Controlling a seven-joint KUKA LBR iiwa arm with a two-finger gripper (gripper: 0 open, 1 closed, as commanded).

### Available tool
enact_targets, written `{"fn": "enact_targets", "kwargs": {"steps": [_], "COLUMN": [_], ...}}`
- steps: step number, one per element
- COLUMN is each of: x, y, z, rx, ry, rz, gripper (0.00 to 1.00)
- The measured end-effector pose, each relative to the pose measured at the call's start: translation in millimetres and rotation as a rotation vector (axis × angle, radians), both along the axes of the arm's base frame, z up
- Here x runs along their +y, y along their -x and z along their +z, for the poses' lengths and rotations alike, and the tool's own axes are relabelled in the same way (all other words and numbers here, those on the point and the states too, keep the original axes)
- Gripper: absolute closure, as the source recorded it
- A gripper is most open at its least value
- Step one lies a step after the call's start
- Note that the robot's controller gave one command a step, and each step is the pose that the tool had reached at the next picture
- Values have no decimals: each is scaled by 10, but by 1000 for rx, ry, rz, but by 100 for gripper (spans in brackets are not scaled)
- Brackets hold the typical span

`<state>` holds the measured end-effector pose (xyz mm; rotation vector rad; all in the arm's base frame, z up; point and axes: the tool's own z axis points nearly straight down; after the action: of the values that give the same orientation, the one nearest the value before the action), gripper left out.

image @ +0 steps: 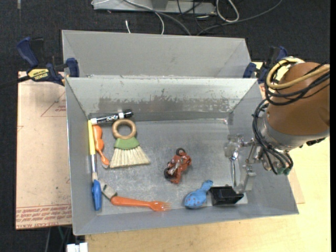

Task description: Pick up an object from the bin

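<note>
A small black block (flat and boxy) lies on the bin floor near its front right corner, just beside a crumpled blue thing.

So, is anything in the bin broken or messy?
Nothing looks broken or spilled. The little broom, red toy and blue lump just lie loose in the bin, and pens lie along its left wall.

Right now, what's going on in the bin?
The arm's gripper is at the right side of the bin, open and empty, its tips close to a small black block. A blue lump lies beside that block. The red-brown toy and whisk broom lie farther left.
</note>
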<state>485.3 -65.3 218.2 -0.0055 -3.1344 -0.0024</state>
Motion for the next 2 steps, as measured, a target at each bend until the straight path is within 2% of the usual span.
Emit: {"fn": "enact_targets", "kwargs": {"steps": [1,2], "x": [4,345], "y": [-17,-163], "z": [39,-490], "rx": [-8,-11], "ry": [1,0], "rz": [4,180], "gripper": [0,0]}}
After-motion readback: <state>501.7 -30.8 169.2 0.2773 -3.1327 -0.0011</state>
